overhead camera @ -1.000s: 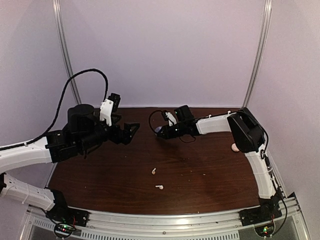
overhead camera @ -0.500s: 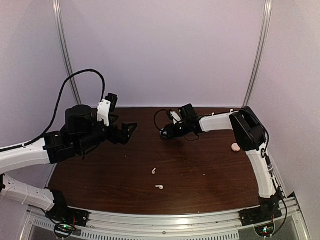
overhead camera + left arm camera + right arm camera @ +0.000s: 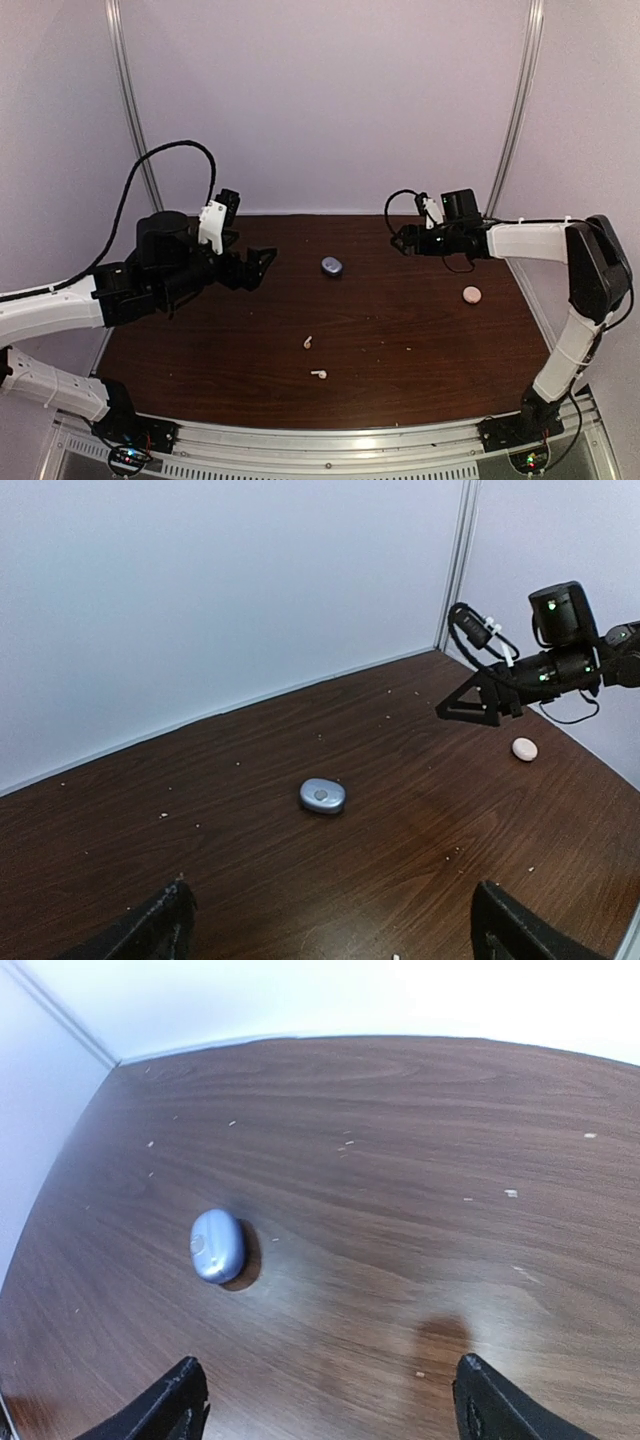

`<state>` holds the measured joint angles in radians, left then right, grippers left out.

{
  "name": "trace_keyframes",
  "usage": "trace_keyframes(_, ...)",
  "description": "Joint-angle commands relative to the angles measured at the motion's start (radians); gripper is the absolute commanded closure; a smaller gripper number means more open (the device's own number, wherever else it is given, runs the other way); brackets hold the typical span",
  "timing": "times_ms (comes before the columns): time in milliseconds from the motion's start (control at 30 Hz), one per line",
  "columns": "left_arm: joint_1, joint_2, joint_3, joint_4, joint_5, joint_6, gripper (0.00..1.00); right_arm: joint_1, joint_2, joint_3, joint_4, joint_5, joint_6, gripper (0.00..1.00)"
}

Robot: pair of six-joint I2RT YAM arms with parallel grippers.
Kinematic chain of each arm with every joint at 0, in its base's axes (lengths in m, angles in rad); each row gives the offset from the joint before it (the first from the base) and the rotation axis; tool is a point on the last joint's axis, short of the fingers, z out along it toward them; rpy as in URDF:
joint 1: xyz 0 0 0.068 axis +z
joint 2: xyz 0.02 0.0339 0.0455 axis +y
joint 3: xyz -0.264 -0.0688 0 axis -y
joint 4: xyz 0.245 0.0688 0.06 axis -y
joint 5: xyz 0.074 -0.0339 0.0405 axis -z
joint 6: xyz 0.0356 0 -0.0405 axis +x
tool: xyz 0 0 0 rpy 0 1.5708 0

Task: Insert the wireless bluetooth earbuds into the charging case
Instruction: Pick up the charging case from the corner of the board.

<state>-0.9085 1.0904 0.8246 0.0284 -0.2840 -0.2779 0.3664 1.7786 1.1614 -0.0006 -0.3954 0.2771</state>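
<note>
Two white earbuds lie on the dark wood table, one (image 3: pixel 308 342) just behind the other (image 3: pixel 318 375), near the front middle. A closed blue-grey oval charging case (image 3: pixel 331 265) (image 3: pixel 322 795) (image 3: pixel 217 1245) lies flat at mid-table. My left gripper (image 3: pixel 258 268) (image 3: pixel 335 940) hovers open to the case's left, nothing between its fingers. At the back right my right gripper (image 3: pixel 402 241) (image 3: pixel 335 1410) (image 3: pixel 470 702) is also open and empty, well clear of the case.
A small pink oval case (image 3: pixel 472 294) (image 3: pixel 524 748) lies near the table's right edge. Pale walls close in the back and both sides. Tiny light crumbs dot the wood.
My right gripper has opened, left the blue-grey case on the table and pulled back to the right. The left arm has hardly moved.
</note>
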Motion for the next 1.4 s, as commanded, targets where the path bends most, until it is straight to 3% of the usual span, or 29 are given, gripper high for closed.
trace_keyframes(0,0.009,0.012,-0.006,0.052,0.004,0.02,0.02,-0.067,-0.115,-0.109,-0.024,0.12,0.017,0.14)
trace_keyframes(300,0.016,0.029,-0.006,0.064,0.011,0.016,0.02,-0.208,-0.332,-0.279,-0.129,0.384,0.111,0.03)
trace_keyframes(567,0.023,0.049,0.0,0.069,0.019,0.017,0.02,-0.218,-0.303,-0.334,-0.216,0.567,0.167,0.05)
trace_keyframes(1033,0.026,0.085,0.02,0.067,0.036,0.019,0.02,-0.216,-0.222,-0.465,-0.092,0.583,0.168,0.2)
trace_keyframes(1367,0.026,0.085,0.02,0.057,0.033,0.016,0.02,-0.213,-0.132,-0.395,-0.106,0.564,0.134,0.27)
